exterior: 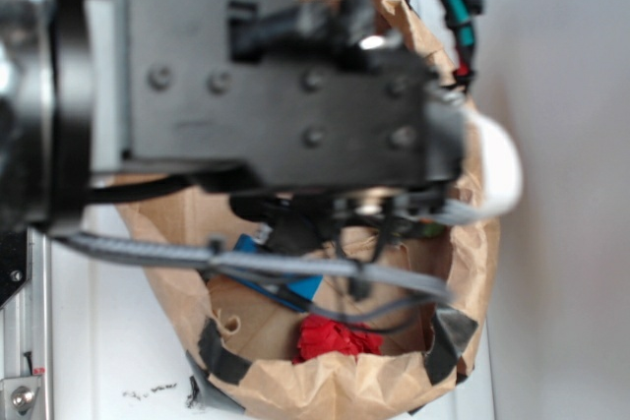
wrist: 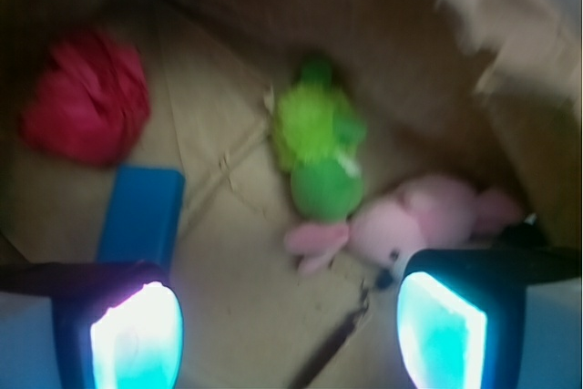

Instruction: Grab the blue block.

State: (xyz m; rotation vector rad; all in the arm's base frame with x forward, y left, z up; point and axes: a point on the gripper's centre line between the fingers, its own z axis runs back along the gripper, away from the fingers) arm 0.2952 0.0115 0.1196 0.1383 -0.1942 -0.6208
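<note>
Open claw (wrist: 290, 330) seemingly above blue block (wrist: 141, 216)

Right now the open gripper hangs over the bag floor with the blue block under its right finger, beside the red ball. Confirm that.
Not quite: the blue block lies under the left finger, not the right. The wrist view shows it running from the left fingertip toward the red ball, while the pink bunny lies by the right fingertip. The gripper is indeed open over the bag floor.

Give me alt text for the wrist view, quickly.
Open gripper hovers inside a brown paper bag, its left finger over the near end of the blue block. A red wrinkly ball lies beyond the block; a green plush toy and pink plush bunny lie right.
</note>
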